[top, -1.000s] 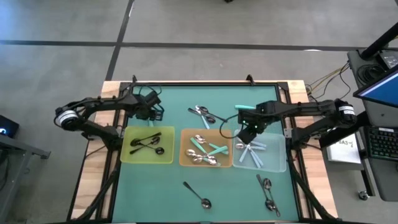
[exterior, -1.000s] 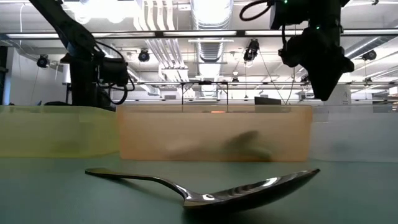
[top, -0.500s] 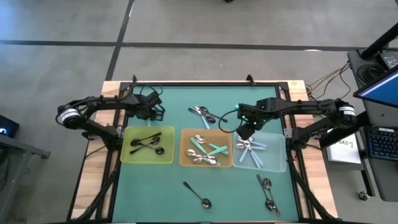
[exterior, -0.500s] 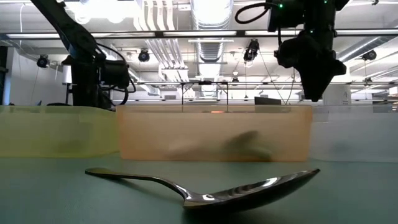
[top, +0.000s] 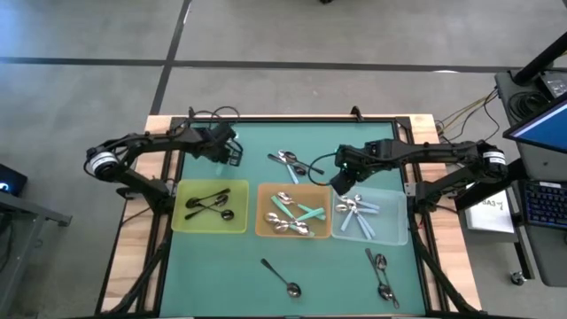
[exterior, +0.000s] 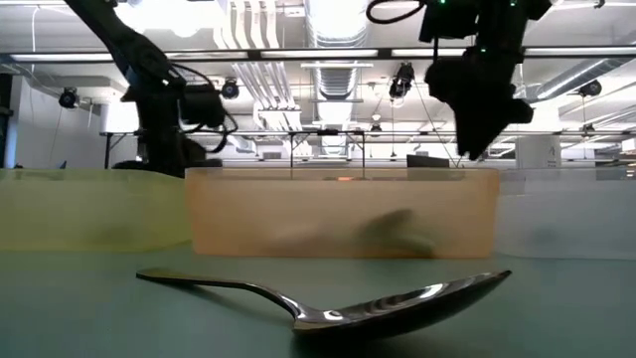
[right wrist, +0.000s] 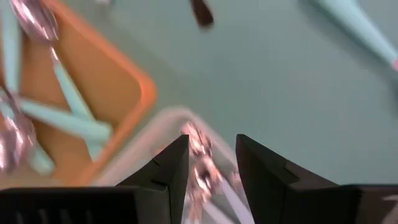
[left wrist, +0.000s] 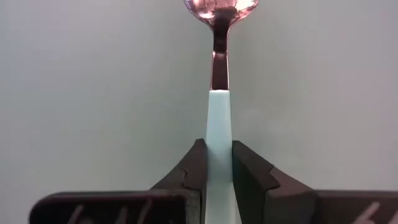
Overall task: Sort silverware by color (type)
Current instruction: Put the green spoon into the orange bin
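While our left gripper (left wrist: 216,168) pinches the pale-blue handle of a silver-bowled spoon (left wrist: 219,121) above the green mat behind the yellow tray (top: 210,206), our right gripper (top: 341,181) hovers empty, jaws parted, between the orange tray (top: 263,213) and clear tray (top: 394,221).

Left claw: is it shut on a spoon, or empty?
Shut on a spoon. In the left wrist view the left claw has both fingers pressed against the pale handle of the spoon.
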Available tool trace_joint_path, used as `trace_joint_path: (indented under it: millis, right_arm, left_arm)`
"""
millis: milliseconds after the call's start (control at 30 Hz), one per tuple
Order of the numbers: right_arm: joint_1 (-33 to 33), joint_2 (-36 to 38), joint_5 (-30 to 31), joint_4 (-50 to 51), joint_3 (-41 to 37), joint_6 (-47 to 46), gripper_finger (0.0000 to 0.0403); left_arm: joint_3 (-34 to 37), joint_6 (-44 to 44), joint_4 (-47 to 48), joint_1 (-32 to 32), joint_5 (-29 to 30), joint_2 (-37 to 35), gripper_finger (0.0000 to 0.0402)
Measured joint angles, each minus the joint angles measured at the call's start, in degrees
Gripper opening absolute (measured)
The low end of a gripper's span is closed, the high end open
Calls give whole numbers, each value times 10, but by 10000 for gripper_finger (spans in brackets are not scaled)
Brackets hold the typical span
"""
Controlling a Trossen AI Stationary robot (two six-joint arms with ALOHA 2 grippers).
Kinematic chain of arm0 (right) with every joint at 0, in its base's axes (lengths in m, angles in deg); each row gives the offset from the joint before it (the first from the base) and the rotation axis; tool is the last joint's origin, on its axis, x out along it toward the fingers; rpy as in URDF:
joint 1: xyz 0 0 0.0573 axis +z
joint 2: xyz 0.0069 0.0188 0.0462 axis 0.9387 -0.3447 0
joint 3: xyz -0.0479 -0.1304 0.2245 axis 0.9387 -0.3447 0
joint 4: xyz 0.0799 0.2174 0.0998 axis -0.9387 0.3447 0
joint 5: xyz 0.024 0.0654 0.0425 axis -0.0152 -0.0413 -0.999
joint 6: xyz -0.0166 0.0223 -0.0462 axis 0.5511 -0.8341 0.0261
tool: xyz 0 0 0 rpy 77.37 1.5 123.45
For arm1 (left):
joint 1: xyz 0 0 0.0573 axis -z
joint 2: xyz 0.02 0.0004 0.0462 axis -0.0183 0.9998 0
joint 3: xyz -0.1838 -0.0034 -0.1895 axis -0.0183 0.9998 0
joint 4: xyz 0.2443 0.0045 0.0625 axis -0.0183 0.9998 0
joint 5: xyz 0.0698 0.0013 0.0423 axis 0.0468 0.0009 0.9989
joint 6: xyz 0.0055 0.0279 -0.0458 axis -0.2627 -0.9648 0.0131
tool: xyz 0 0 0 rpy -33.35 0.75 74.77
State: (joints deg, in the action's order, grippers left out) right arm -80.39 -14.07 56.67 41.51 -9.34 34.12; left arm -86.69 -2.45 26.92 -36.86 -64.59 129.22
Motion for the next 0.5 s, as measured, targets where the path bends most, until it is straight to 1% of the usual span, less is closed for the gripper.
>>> trace_joint_path:
  millis: [67,133,333,433,500]
  right_arm:
    - [-5,0,9,-31,0,-9,122]
    - [-9,0,14,-82,-1,-8,119]
    - [-30,0,15,-296,-13,12,102]
    - [-44,0,15,-390,-23,13,95]
    - [-56,0,16,-433,-29,13,95]
  left_arm:
    - [-15,-18,-22,0,-30,1,31]
    - [-35,-30,-69,0,-70,0,31]
    - [-72,-31,-214,0,-183,0,31]
    - [-83,-12,-265,1,-207,0,31]
    - [-85,12,-306,1,-218,0,31]
